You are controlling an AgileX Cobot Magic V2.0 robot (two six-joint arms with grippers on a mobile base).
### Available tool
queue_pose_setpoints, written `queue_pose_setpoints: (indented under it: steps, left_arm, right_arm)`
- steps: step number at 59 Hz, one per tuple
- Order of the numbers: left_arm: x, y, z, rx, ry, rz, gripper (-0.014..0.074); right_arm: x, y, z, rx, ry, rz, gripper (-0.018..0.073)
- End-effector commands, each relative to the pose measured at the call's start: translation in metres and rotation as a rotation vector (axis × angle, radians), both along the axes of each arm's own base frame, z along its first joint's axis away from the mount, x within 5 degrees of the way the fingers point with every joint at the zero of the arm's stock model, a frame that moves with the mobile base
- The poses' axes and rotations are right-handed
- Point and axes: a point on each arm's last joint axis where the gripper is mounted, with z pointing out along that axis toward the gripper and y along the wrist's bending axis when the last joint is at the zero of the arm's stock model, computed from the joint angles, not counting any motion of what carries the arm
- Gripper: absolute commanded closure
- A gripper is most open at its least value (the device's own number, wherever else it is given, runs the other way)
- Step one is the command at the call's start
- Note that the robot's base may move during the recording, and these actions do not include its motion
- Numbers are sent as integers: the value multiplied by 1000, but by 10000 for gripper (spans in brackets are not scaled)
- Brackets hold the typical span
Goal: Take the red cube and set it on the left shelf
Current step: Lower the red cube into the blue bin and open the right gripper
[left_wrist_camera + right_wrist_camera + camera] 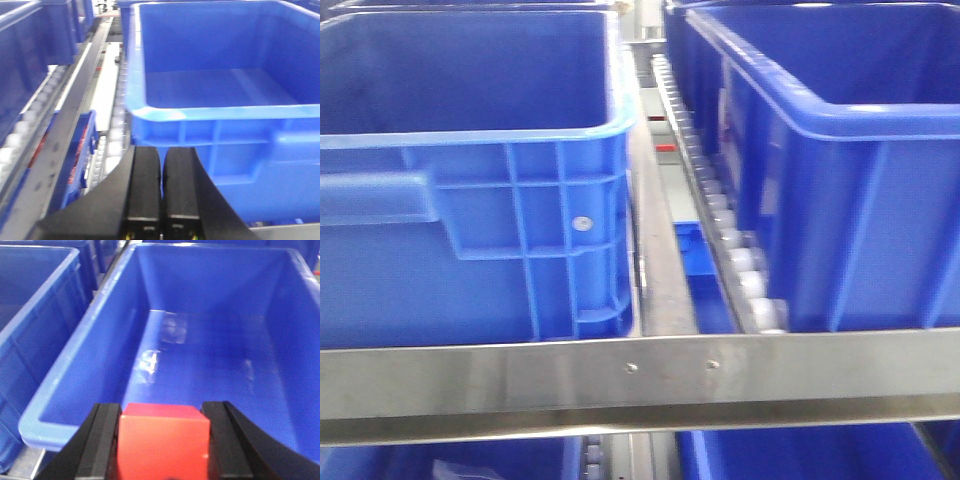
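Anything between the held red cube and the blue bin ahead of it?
Nothing visible. The red cube sits clamped between the right gripper's fingers near the blue bin's rim, and the bin's inside looks bare.

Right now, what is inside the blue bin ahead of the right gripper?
The blue bin looks empty, its floor bare. The red cube in the right gripper hides the near wall.
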Motion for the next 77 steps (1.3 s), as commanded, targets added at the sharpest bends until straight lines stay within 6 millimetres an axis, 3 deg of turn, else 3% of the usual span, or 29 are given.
queue_pose_setpoints:
  steps: [1, 77]
  left_arm:
    - [0, 0, 1, -9, -80, -5, 495]
    - [0, 0, 1, -9, -80, -5, 495]
  right_arm:
    - [1, 0, 16, 3, -102, 4, 503]
    - [2, 1, 17, 17, -115, 6, 503]
